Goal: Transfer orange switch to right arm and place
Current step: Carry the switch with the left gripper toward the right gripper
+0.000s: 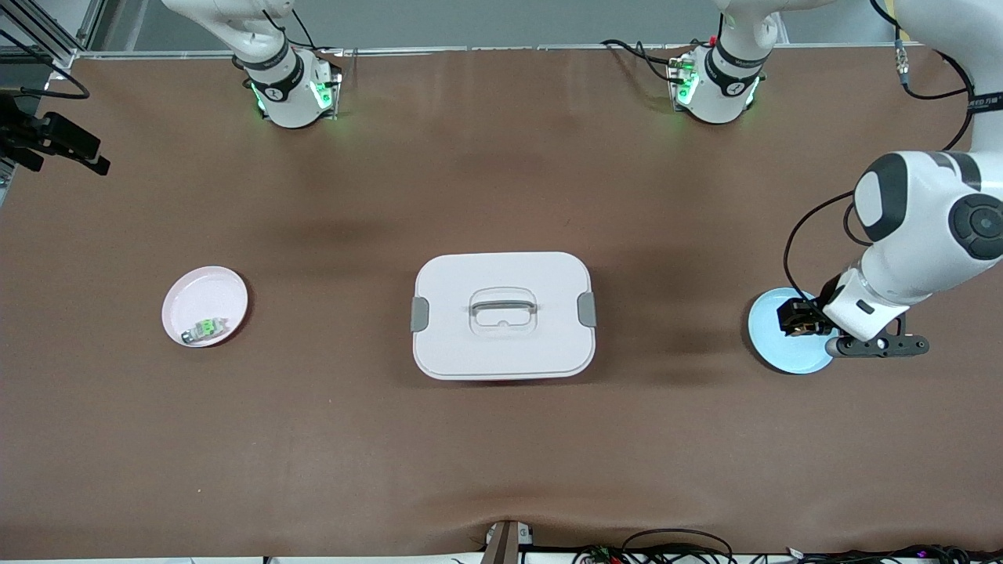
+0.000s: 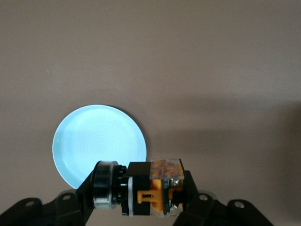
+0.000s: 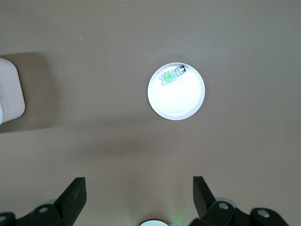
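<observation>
The orange switch [image 2: 157, 188], a small black-and-silver block with an orange middle, is clamped between the fingers of my left gripper [image 2: 138, 190]. In the front view the switch [image 1: 798, 319] hangs high above the light blue plate [image 1: 787, 356] at the left arm's end of the table. The blue plate [image 2: 94, 141] is bare. My right gripper [image 3: 138, 188] is open with nothing between its fingers, high over the table near the pink plate [image 3: 181, 101]. The front view shows the right gripper at its left edge.
A pink plate [image 1: 205, 294] at the right arm's end holds a small part with a green middle [image 1: 205, 329]. A white lidded box [image 1: 470, 345] with a handle stands mid-table between the two plates. Cables run along the table's front edge.
</observation>
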Tool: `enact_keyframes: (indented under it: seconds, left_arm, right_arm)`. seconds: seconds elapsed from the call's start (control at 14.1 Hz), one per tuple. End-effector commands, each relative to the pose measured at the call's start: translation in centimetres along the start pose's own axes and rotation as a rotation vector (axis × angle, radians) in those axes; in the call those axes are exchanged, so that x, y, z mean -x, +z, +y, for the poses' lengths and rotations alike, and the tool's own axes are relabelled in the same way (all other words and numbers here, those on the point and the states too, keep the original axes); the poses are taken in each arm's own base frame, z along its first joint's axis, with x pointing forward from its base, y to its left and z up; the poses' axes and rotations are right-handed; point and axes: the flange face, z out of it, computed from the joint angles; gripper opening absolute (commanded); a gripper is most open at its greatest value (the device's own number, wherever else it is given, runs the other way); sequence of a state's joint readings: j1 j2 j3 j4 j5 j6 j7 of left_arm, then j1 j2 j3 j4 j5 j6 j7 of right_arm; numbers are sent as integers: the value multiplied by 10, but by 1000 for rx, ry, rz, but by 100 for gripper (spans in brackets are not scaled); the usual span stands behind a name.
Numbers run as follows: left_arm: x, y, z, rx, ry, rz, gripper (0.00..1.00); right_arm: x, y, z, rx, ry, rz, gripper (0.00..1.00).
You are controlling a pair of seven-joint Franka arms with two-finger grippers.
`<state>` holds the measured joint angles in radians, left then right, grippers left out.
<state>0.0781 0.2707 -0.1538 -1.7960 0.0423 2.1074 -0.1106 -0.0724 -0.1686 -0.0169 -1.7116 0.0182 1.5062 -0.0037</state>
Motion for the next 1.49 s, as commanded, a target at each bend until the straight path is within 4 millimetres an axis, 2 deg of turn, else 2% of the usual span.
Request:
enact_keyframes:
  seconds: [0.0, 0.14, 0.28, 0.57, 0.71, 0.78, 1.0, 1.21, 1.42]
  left_arm:
    - [-3, -36, 33, 13, -44, -16, 0]
    - [-1, -52, 60, 27, -45, -23, 0]
    - [1, -63, 81, 86, -65, -27, 0]
    - [6, -83, 132, 164, -159, -32, 0]
    - [12, -96, 162, 182, -206, -54, 0]
    - [15, -97, 176, 197, -216, -75, 0]
    - [28, -101, 209, 248, -290, -126, 0]
    - [42, -97, 245, 296, -383, -204, 0]
    - [57, -93, 276, 344, -470, -297, 0]
  right_arm:
    - [-3, -4, -4, 8, -13, -5, 100]
    - [-7, 6, -26, 11, -55, -25, 100]
    - [1, 9, -59, 14, -100, -72, 100]
    - [19, 26, -157, 24, -96, -121, 100]
    - [27, 36, -198, -25, -60, -147, 100]
    - [27, 41, -214, -66, -9, -159, 100]
    - [37, 60, -259, -135, 37, -139, 100]
    - [53, 66, -304, -201, 129, -115, 100]
    - [60, 87, -319, -356, 201, -120, 100]
